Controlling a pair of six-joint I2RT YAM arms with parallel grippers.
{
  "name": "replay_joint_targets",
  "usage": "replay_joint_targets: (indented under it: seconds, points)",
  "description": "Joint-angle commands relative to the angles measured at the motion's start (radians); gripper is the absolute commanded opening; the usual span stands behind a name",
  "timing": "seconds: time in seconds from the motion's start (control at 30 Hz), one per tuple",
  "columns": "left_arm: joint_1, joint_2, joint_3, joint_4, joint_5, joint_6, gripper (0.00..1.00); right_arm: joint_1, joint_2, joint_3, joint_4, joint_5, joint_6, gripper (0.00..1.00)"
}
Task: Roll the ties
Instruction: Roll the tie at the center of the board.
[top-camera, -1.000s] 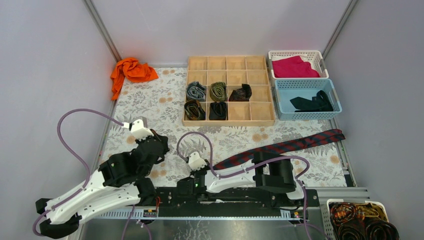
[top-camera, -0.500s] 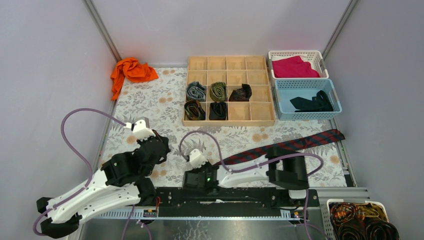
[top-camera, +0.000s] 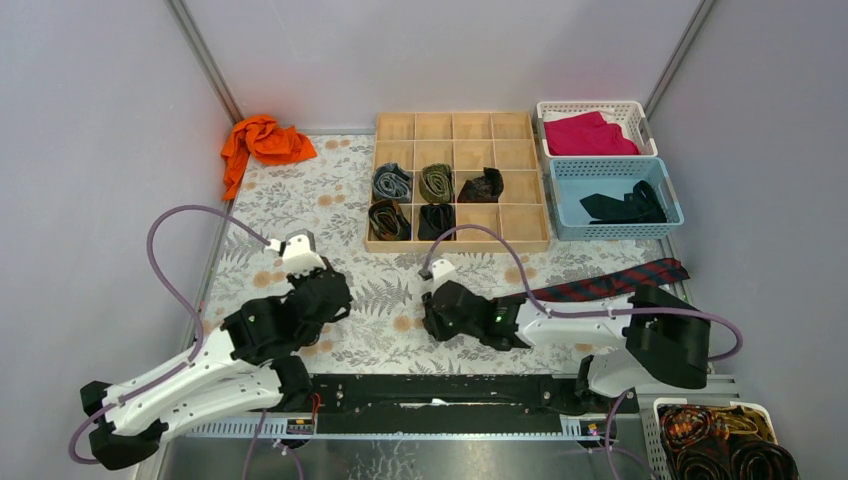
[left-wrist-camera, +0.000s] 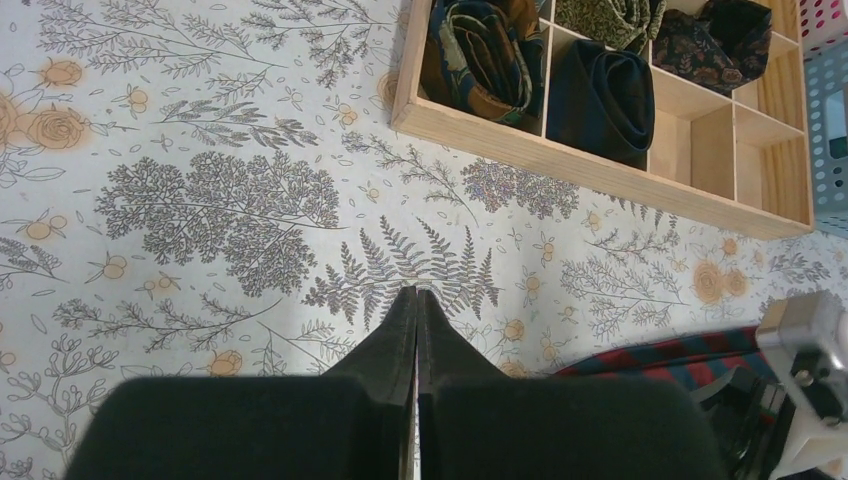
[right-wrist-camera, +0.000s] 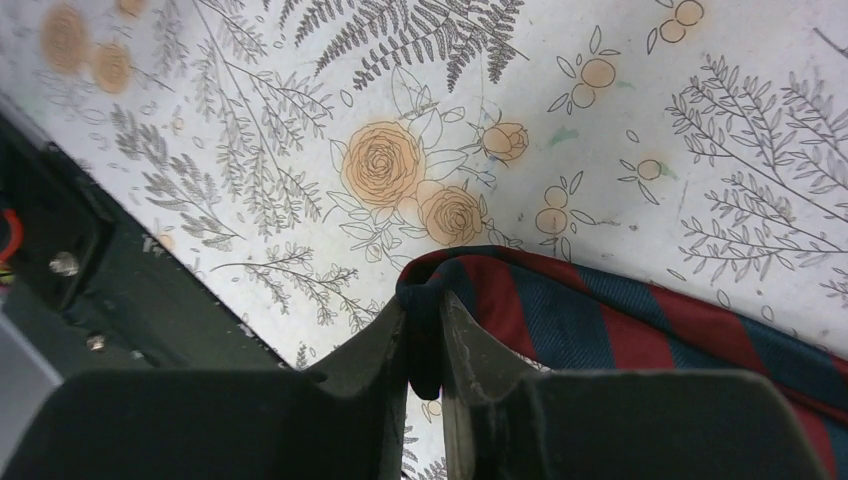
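A navy tie with red diagonal stripes (top-camera: 610, 283) lies as a long strip across the right of the floral mat. My right gripper (top-camera: 432, 322) is shut on the tie's narrow end (right-wrist-camera: 560, 310), with the fabric pinched between the fingertips (right-wrist-camera: 425, 300) just above the mat. My left gripper (top-camera: 335, 290) is shut and empty over bare mat (left-wrist-camera: 416, 292), left of the tie (left-wrist-camera: 660, 355). Several rolled ties sit in the wooden organizer (top-camera: 520, 240): grey-blue (top-camera: 392, 182), olive (top-camera: 436, 182), brown (top-camera: 388, 220), black (top-camera: 436, 220).
A blue basket (top-camera: 565, 172) holds a loose black tie (top-camera: 625, 207). A white basket behind it holds the magenta cloth (top-camera: 590, 133). The orange cloth (top-camera: 262, 140) lies at the back left. A bin of ties (top-camera: 725, 445) stands at the near right, off the mat.
My right gripper has moved slightly forward, taking the striped tie's end with it, and its elbow has swung right. My left gripper has barely moved.
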Motion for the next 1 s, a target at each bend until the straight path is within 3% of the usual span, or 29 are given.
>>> replay_joint_targets:
  seconds: [0.0, 0.1, 0.43, 0.57, 0.63, 0.7, 0.97]
  points:
    - [-0.001, 0.05, -0.01, 0.089, -0.003, 0.032, 0.0, -0.103, -0.069, -0.08, 0.185, -0.283, 0.009, 0.21]
    - [-0.002, 0.085, -0.004, 0.114, 0.002, 0.045, 0.0, -0.161, -0.095, -0.124, 0.22, -0.362, 0.028, 0.2]
    - [-0.002, 0.207, 0.028, 0.224, 0.032, 0.106, 0.0, -0.289, -0.149, -0.228, 0.195, -0.394, 0.051, 0.22]
    - [-0.002, 0.273, 0.03, 0.267, 0.058, 0.122, 0.0, -0.296, -0.168, -0.242, 0.16, -0.343, 0.043, 0.27]
    - [-0.002, 0.301, 0.03, 0.284, 0.069, 0.127, 0.0, -0.297, -0.171, -0.234, 0.124, -0.316, 0.036, 0.38]
    - [-0.001, 0.321, 0.031, 0.298, 0.077, 0.131, 0.0, -0.297, -0.174, -0.225, 0.097, -0.29, 0.028, 0.43]
    - [-0.001, 0.37, 0.032, 0.35, 0.098, 0.15, 0.0, -0.297, -0.205, -0.175, -0.035, -0.164, -0.001, 0.42]
